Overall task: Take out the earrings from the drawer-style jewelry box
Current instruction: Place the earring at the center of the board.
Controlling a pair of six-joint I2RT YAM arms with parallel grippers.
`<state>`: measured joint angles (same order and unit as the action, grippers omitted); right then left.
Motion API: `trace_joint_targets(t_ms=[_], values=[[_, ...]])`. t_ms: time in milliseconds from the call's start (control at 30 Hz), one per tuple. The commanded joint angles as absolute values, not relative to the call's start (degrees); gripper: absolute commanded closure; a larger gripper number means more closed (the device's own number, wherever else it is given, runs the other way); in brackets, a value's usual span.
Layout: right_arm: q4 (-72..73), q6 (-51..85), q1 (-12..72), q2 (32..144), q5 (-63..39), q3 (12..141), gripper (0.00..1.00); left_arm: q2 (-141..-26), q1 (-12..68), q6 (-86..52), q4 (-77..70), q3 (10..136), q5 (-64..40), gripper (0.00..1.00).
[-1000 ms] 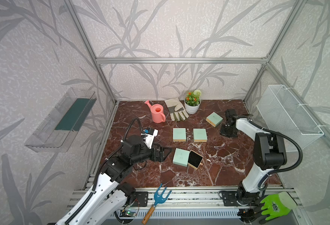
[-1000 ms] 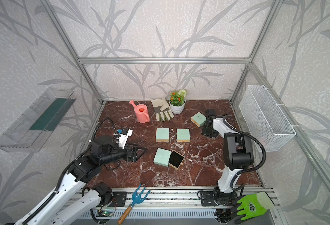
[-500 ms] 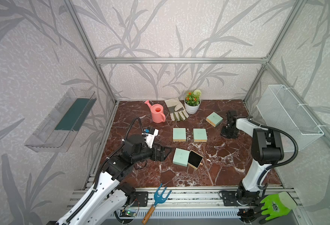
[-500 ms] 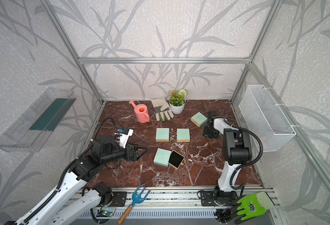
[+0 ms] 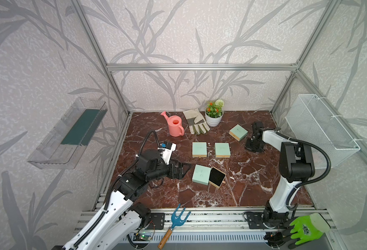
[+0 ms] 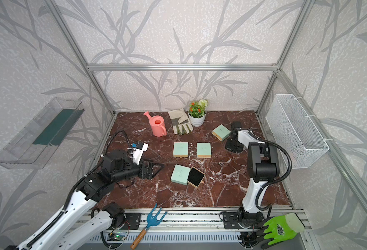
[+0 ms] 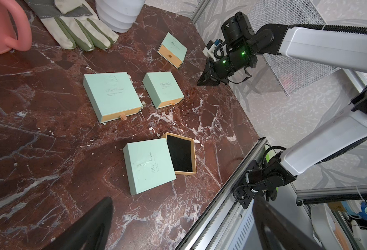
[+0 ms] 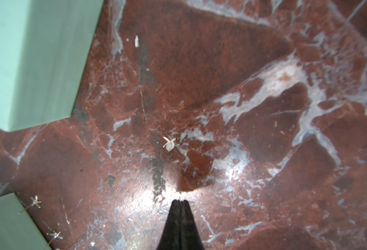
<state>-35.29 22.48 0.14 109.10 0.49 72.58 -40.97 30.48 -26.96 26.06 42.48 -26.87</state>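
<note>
The drawer-style jewelry box (image 5: 200, 174) (image 6: 179, 174) (image 7: 148, 166) lies near the front middle. Its black-lined drawer (image 5: 217, 177) (image 7: 180, 154) is pulled out and looks bare. One earring (image 8: 169, 144), a tiny pale bead with thin prongs, lies on the marble just ahead of my right gripper (image 8: 180, 201) (image 5: 253, 148) (image 6: 234, 148), which is shut on nothing close above the floor. Another whitish speck (image 5: 209, 143) (image 6: 191, 143) lies between two closed boxes. My left gripper (image 5: 185, 169) (image 6: 156, 167) (image 7: 178, 233) hovers open, left of the jewelry box.
Three closed mint boxes (image 5: 199, 149) (image 5: 222, 150) (image 5: 238, 132) lie behind. Two thin glinting bits (image 8: 36, 202) (image 8: 55, 234) lie by a box corner. A pink watering can (image 5: 175, 126), work glove (image 5: 196, 121) and potted plant (image 5: 214, 112) stand at the back. A wire basket (image 5: 321, 127) hangs right.
The right arm's elbow has swung slightly inward while its shut gripper stays near the same spot. The left gripper has stayed still.
</note>
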Motion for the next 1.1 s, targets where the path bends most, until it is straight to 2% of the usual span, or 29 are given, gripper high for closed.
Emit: trace_joint_targets(t_ms=[0,467,700,1067], values=[[-36.4,22.1,-0.1,110.1,0.1,73.9,1.00,-40.8,30.2,-25.7,25.8,42.6,-26.8,0.01],[-36.9,22.1,-0.1,110.1,0.2,74.0,0.87,-40.8,30.2,-25.7,25.9,42.6,-26.6,0.01],[-37.0,22.1,-0.1,108.6,0.0,73.9,0.85,-41.0,30.2,-25.7,26.0,42.7,-26.5,0.01],[-38.8,23.5,0.2,98.8,-2.8,73.1,0.67,-41.2,30.0,-26.4,26.6,43.0,-24.6,0.01]])
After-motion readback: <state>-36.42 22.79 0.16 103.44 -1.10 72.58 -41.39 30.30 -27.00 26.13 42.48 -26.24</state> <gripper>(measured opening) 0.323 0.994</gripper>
